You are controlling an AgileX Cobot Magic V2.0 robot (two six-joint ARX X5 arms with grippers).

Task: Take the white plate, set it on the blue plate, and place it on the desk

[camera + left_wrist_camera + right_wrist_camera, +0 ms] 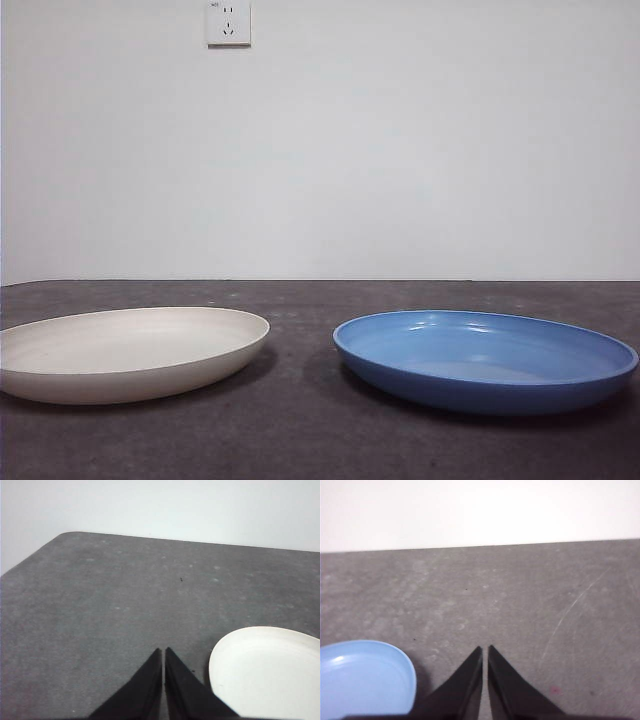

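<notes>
We count two plates in all, one of each colour, and both lie flat on the desk (300, 440) with a strip of bare surface between them, so they are apart and not touching. The single white plate (125, 352) sits on the desk in the front view with nothing on it, and the single blue plate (485, 358) sits beside it, likewise bare inside. We also count two grippers, neither of which shows in the front view. Through the left wrist view we see the left gripper (164, 651) with its two black jaws drawn together, only a thin seam between the tips, and nothing held between them; the white plate (267, 672) lies near the jaws, off to one side of them and clear of the tips, partly cut off by the picture's edge. Through the right wrist view we see the right gripper (485, 649) in the same state, jaws pressed nearly tip to tip and holding nothing; the blue plate (365, 677) lies near those jaws on the other side, again not touching them. On the wall behind the desk we count one white socket (228, 22).
</notes>
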